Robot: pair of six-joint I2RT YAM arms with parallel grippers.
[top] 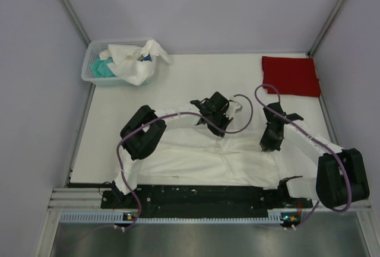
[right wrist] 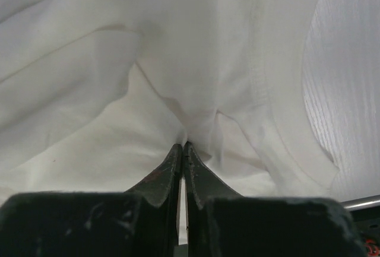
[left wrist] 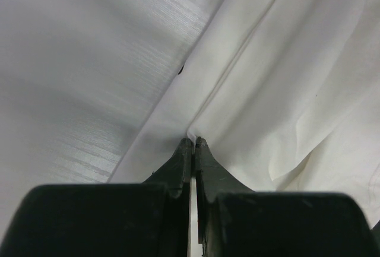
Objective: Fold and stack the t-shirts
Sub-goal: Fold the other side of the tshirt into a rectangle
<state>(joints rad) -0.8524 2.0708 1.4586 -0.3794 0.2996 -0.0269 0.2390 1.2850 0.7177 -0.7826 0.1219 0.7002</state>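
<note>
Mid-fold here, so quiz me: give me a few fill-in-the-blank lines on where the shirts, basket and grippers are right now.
1. The spread t-shirt that the left gripper and right gripper are shut on is ___ in colour.
2. The folded red t-shirt lies at the far ___ corner of the table.
3. The basket at the far left holds crumpled cloth, some white and some ___.

Missing words: white; right; teal.
</note>
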